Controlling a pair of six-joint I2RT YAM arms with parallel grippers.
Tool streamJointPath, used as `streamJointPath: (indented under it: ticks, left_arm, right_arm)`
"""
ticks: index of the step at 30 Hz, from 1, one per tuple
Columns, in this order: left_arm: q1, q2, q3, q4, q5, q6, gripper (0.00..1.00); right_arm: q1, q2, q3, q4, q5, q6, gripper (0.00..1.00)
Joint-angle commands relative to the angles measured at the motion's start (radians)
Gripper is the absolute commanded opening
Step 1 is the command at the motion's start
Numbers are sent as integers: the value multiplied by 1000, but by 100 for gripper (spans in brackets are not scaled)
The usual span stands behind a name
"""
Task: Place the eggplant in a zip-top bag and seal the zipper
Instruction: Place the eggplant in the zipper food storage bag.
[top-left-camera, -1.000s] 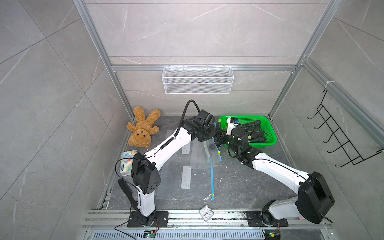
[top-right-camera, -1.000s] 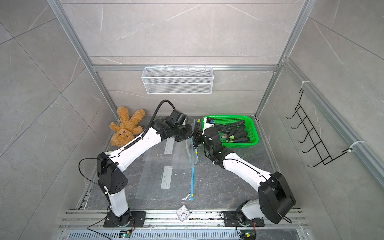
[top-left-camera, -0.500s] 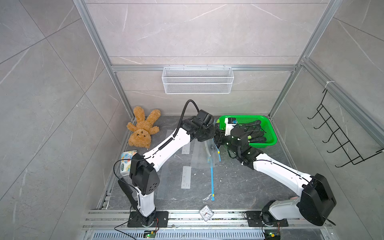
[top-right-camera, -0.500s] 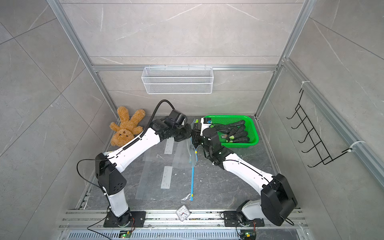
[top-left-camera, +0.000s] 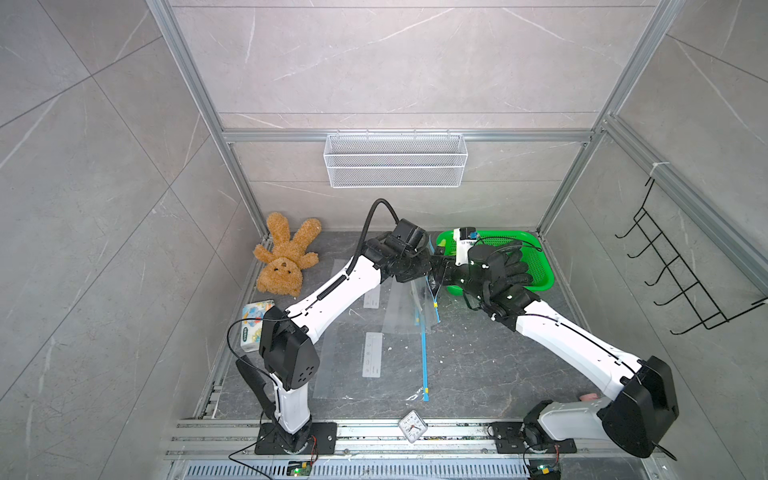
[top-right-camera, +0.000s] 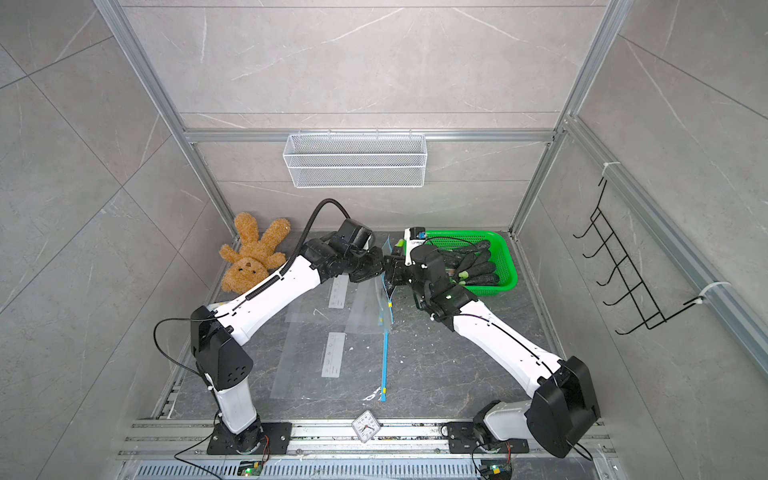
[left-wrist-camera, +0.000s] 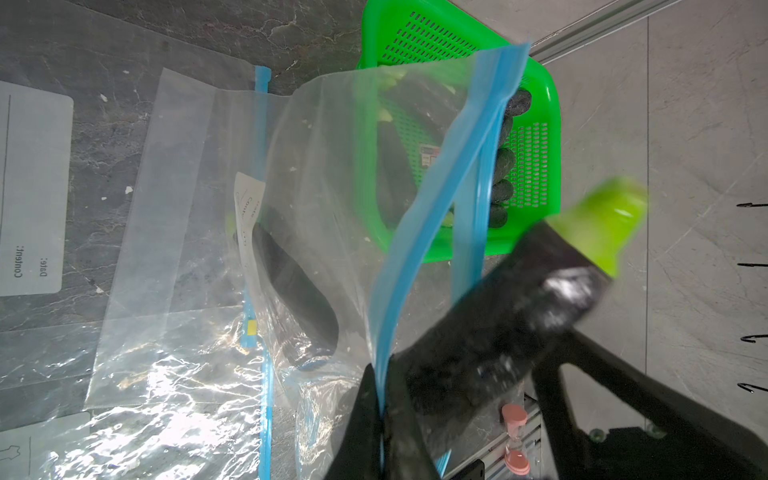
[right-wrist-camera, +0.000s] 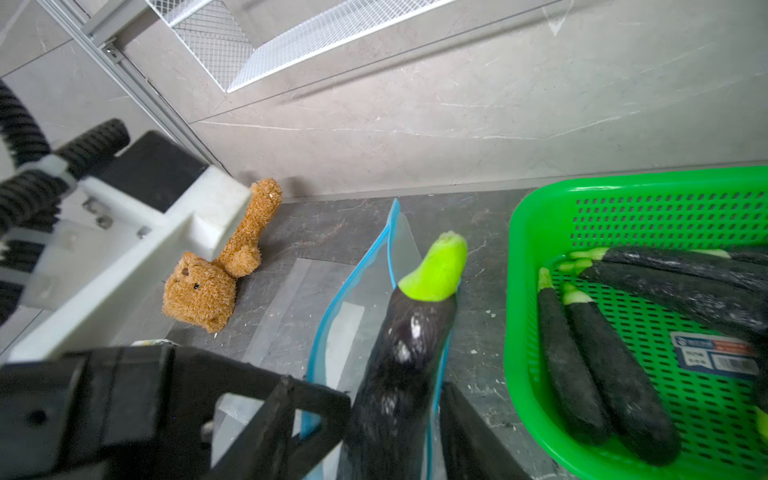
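item 1, front rail: small clock (top-left-camera: 412, 426). 
item 2, table (top-left-camera: 498, 365): spare clear bags (top-left-camera: 365, 365) lying flat, blue zipper strips along one side; tissue pack (top-left-camera: 253, 320) at the left edge. 
item 3, mid-table, raised: zip-top bag (left-wrist-camera: 332, 166), mouth open. the left gripper (left-wrist-camera: 381, 386) is clamped together on its blue zipper edge. 
item 4: eggplant (right-wrist-camera: 409, 332), dark body between the bag's two zipper edges, green stem end sticking out. the right gripper (right-wrist-camera: 386, 399) has a jaw on each side of it (whether they press the eggplant, cannot tell; it is blurred). 
item 5, just beyond: green basket (top-left-camera: 544, 274) holding more eggplants (right-wrist-camera: 602, 365). 
item 6, far left corner: teddy bear (top-left-camera: 284, 257). 
item 7, back wall: white wire basket (top-left-camera: 395, 160).
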Motion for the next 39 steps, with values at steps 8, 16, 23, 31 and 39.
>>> streamJointPath:
  ticks: [8, 16, 23, 31, 39]
  left_arm:
    - [4, -44, 8, 44, 18, -6, 0]
    - [5, -50, 10, 49, 22, -7, 0]
    - [4, -55, 7, 46, 19, -5, 0]
    - [4, -55, 8, 51, 24, -4, 0]
    - [5, -50, 12, 48, 22, -1, 0]
  right_arm:
    - [-117, -20, 87, -159, -239, 11, 55]
    - [-122, -24, 41, -173, -285, 1, 44]
    - [-120, 61, 85, -156, -317, 0, 24]
    - [-78, 158, 167, -180, -300, -27, 19]
    - [-55, 147, 166, -230, -211, -77, 24]
